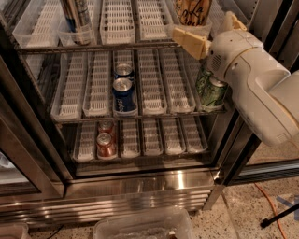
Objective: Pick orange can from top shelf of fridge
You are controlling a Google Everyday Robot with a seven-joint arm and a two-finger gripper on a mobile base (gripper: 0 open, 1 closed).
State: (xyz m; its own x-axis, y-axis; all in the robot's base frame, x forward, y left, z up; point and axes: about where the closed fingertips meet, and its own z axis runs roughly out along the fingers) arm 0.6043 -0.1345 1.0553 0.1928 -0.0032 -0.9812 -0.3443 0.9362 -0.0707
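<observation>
The orange can (192,10), golden with dark script lettering, stands in a clear lane tray at the right of the top shelf (117,46) of the fridge (140,184); its top is cut off by the frame edge. My gripper (210,31) is open just in front of and below the can, at the shelf's front edge. One cream finger (189,41) is to the can's lower left. The other finger (231,21) is to its right. The can is not between the fingers. My white arm (261,88) reaches in from the right.
A tall silver-blue can (77,18) stands top left. Two blue cans (124,93) are on the middle shelf, and a green can (212,91) is right under my wrist. Two red cans (105,144) are on the lower shelf. A plastic bin (145,226) and an orange cable (271,200) lie on the floor.
</observation>
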